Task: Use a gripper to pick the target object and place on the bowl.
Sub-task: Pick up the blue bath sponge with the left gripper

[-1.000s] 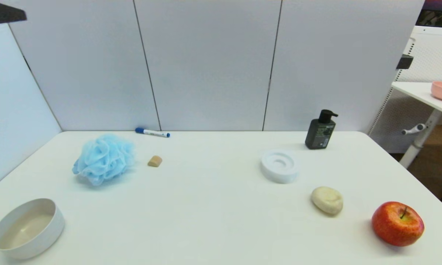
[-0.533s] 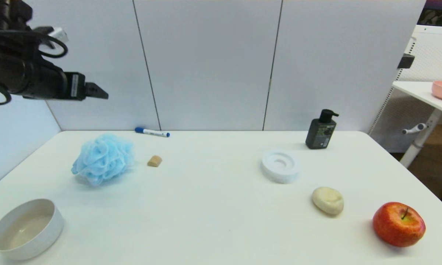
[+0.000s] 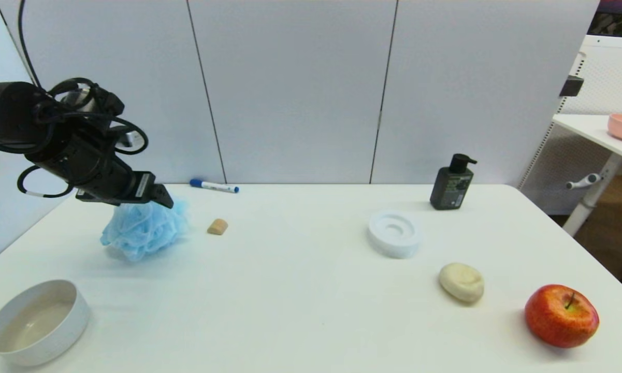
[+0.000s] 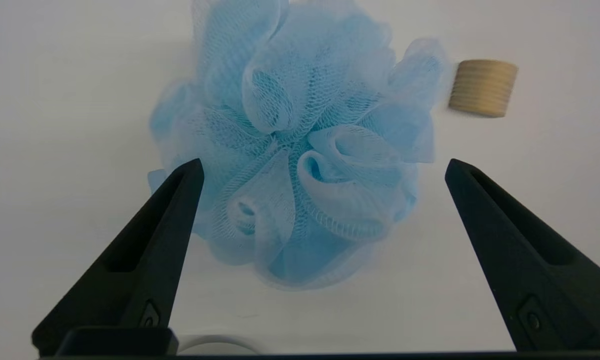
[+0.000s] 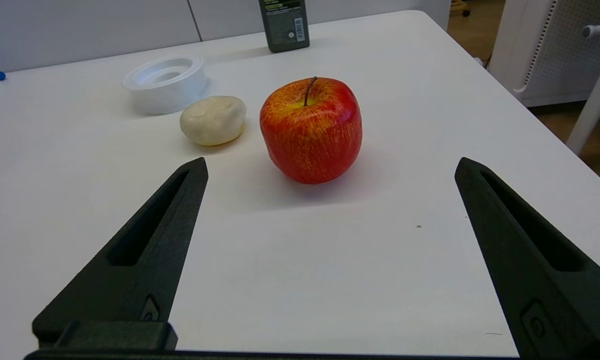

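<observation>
- Nearest, the white bowl (image 3: 35, 321) is seen at the table's (image 3: 300, 311) front left corner, holding nothing.
- Farther back on the left, the blue pouf (image 3: 144, 230) lies on the table, well apart from the bowl.
- Just above it, the left hand (image 3: 161, 197) is held with fingers (image 4: 150, 260) spread wide, either side of the pouf, not touching it.
- A tan block (image 3: 218, 226) is noted just beside the pouf.
- The right hand (image 5: 329, 165) is seen only in its wrist view, wide open and low over the table before the apple (image 5: 310, 129).
</observation>
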Robot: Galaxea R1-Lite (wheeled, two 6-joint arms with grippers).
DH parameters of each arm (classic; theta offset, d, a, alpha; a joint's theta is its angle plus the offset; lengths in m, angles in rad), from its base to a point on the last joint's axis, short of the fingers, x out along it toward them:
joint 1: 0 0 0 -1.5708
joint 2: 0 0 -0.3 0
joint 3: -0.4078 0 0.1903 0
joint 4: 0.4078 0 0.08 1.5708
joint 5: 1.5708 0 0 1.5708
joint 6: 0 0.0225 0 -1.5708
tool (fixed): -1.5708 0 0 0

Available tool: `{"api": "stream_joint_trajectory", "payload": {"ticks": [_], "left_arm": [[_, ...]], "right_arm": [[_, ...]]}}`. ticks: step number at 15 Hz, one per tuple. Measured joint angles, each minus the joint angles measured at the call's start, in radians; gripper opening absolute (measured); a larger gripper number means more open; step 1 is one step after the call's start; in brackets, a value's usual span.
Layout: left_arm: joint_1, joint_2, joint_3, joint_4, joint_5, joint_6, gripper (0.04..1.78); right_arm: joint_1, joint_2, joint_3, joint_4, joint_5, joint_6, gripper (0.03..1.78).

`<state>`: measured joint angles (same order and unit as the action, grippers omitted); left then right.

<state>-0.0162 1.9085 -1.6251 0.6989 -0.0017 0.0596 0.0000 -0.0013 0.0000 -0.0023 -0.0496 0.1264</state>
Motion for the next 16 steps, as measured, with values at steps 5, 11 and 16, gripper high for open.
{"api": "stream_joint_trajectory", "payload": {"ticks": [5,11,16], "left_arm": [[0.005,0.067,0.012,0.0,-0.024,-0.012,1.71],[0.017,0.151,0.019,-0.027,-0.04,-0.011,1.71],[0.017,0.201,0.04,-0.114,-0.07,-0.012,1.71]], "right_arm": [[0.0,0.0,0.0,0.0,0.0,0.0,1.71],[0.0,0.0,0.0,0.0,0.0,0.0,1.71],[0.0,0.0,0.0,0.0,0.0,0.0,1.71]]}}
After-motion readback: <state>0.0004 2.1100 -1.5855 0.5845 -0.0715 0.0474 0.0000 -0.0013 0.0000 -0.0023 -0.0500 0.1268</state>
